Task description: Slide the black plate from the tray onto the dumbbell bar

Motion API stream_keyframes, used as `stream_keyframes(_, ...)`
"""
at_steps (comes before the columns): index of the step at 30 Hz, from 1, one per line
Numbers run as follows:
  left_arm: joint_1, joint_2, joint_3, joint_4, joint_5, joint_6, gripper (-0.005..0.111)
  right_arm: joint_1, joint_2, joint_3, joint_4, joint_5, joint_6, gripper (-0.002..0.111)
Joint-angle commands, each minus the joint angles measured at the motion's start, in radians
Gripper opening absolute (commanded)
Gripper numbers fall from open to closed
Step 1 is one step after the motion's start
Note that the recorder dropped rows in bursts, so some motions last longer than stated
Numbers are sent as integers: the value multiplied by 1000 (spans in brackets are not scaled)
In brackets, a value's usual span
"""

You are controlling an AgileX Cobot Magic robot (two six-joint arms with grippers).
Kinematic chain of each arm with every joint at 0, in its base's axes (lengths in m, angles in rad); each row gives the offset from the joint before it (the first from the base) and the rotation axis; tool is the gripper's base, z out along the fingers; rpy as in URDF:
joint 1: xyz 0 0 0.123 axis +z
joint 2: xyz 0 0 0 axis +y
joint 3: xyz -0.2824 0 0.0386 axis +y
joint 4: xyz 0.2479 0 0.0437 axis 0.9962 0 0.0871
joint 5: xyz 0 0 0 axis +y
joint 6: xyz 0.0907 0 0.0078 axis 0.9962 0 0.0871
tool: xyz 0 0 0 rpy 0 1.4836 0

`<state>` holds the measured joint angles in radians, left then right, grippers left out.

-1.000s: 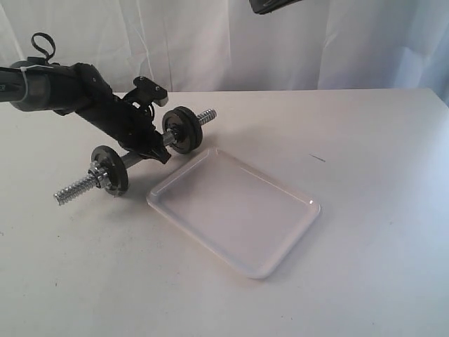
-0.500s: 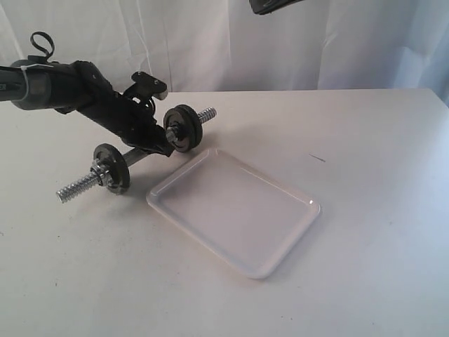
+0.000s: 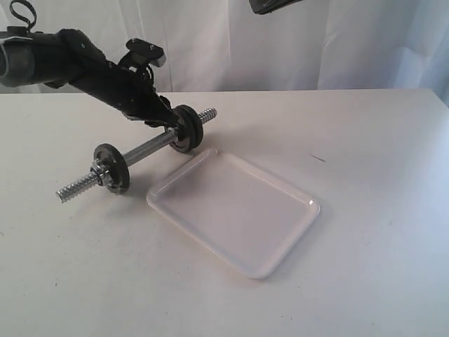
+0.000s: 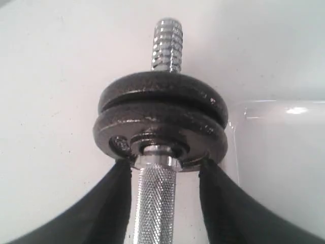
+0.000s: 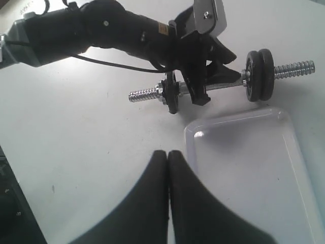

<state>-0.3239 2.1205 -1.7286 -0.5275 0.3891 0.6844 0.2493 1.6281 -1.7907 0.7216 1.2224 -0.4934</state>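
The dumbbell bar lies on the table beside the tray, which holds nothing. Two black discs sit pressed together near the bar's far threaded end. The disc facing my left gripper, with a raised ring round its hole, looks like the black plate. My left gripper is open and is above the knurled bar, its fingertips clear of that disc. My right gripper is shut on nothing, above the table by the tray's corner.
A single smaller black disc with a silver collar sits near the bar's other threaded end. White curtains hang behind the table. A small dark mark is on the tabletop right of the tray.
My left arm has risen. The dumbbell and tray have stayed put.
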Motion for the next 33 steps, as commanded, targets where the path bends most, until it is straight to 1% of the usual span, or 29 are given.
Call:
stream_keyframes(1, -2, -7, 0, -14, 40, -20, 49, -11, -11, 0, -1, -1, 5, 0)
stream_keyframes(4, -2, -8, 0, 1, 54, -25, 46, -11, -11, 0, -1, -1, 8, 0)
stream_keyframes(6, 2, -8, 0, 66, 25, -57, 29, -11, -11, 0, -1, -1, 8, 0)
stream_keyframes(7, 4, -8, 0, 115, -10, -59, 12, -11, -13, 0, -1, -1, 9, 0)
stream_keyframes(8, 8, -8, 0, 136, -35, -59, 3, -11, -15, 0, -1, -1, 9, 0)
stream_keyframes(9, 13, -8, 0, 132, -68, -61, 0, -11, -15, 0, -1, -1, 9, 0)
stream_keyframes(16, 21, -2, 0, 119, -38, -61, 0, -11, -15, 0, -1, -1, 9, 0)
stream_keyframes(20, 21, -37, 0, 121, -44, -61, 0, -11, -15, 0, -12, -1, 9, 0)
stream_keyframes(22, 21, -76, 0, 121, -44, -64, 0, -11, -15, 0, -49, -1, 9, 0)
stream_keyframes(25, 25, -156, 21, 121, -32, -121, 0, -11, -26, 0, -157, -1, 11, 0)
stream_keyframes(28, 40, -259, 91, 117, -19, -185, 0, -11, -61, 2, -241, -1, 26, 0)
stream_keyframes(30, 45, -346, 171, 114, -21, -196, 0, -11, -101, 27, -276, -1, 26, 0)
stream_keyframes(33, 47, -502, 319, 114, -29, -189, 0, -11, -191, 105, -323, -84, 26, 0)
